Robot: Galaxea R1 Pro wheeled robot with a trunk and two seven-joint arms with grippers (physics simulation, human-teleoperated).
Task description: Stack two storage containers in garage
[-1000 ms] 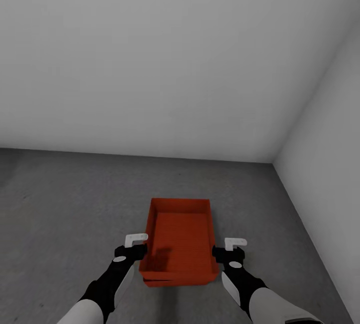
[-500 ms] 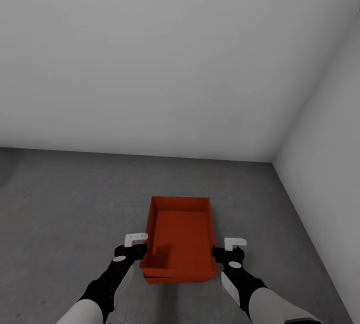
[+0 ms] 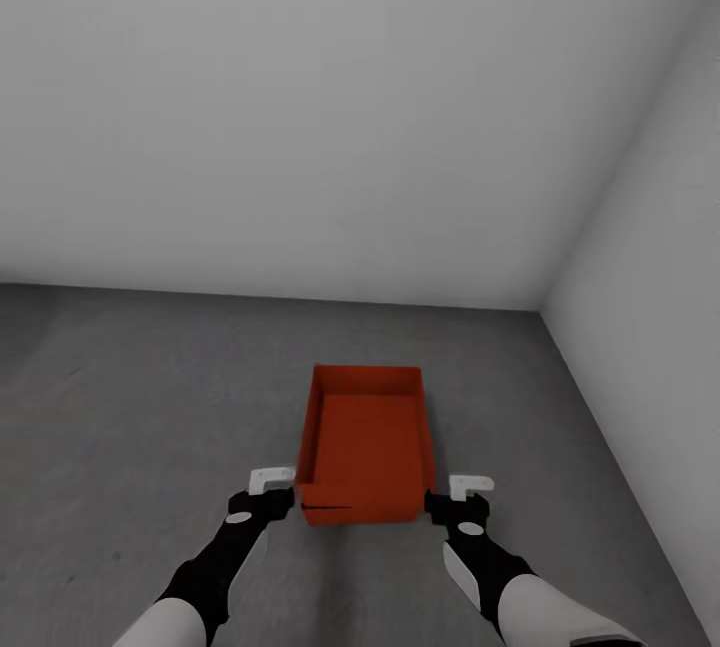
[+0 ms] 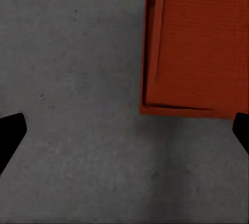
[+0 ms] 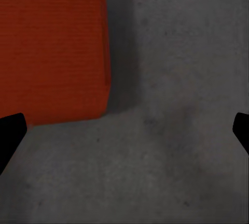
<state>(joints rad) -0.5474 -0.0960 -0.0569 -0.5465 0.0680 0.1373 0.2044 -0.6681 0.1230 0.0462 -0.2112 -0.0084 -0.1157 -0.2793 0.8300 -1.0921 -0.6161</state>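
Storage containers (image 3: 365, 447) sit nested on the concrete floor (image 3: 140, 407) of the garage, straight ahead of me, near the corner where the back wall (image 3: 300, 107) meets the side wall (image 3: 650, 277).

Nearest to me, my left gripper (image 3: 268, 493) hangs just off the stack's near left corner and my right gripper (image 3: 462, 499) just off its near right corner. Neither touches the plastic. In both wrist views the black fingertips (image 4: 10, 130) stand wide apart at the frame edges, with bare floor between them, so both tools are spread and hold nothing.

Beyond them, the stack's long axis runs away from me toward the back wall, with its short near end facing me. At that near end I see a seam where the upper bin's rim sits slightly askew over the lower one. The left wrist camera shows the same doubled edge along one orange-red side (image 4: 155, 42).

The top bin's hollow shows only its own ribbed bottom. I can read no label or writing anywhere.
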